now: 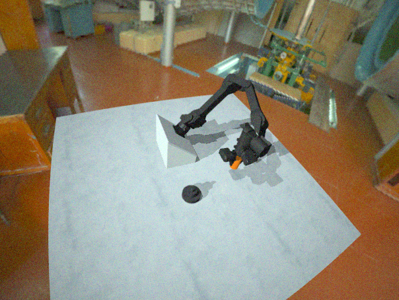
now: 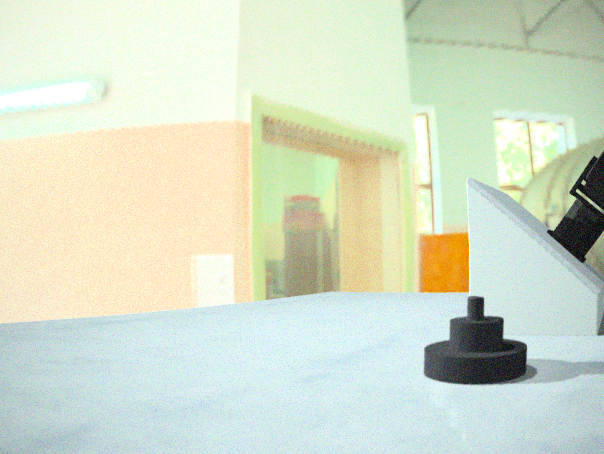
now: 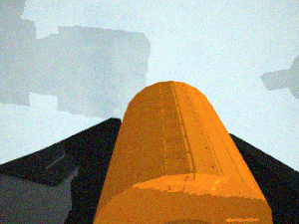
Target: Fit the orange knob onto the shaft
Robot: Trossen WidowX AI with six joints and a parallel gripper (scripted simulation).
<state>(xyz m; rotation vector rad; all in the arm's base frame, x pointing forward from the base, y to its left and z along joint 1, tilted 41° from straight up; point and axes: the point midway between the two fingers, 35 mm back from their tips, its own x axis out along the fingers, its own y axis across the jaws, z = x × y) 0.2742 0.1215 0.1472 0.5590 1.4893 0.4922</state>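
Observation:
The orange knob [image 1: 236,164] [image 3: 169,143] is between the fingers of my gripper [image 1: 235,160] [image 3: 170,136], which is shut on it. One dark finger lies against each side of the knob in the wrist view. The knob looks a little above the table; the exact height is hard to tell. The dark round pedestal [image 1: 191,195] [image 2: 475,364] stands on the table, apart from the knob, toward the lower left in the top view. Its thin shaft [image 2: 475,308] points straight up and is bare. The shaft's flat side cannot be made out. The exterior view does not show the knob.
A white wedge-shaped block [image 1: 180,155] [image 2: 520,285] stands behind the pedestal, to the left of the gripper in the top view. The arm's base [image 1: 181,129] [image 2: 575,237] sits against its sloping face. The pale table top [image 1: 132,244] [image 2: 200,390] carries the arm's shadows.

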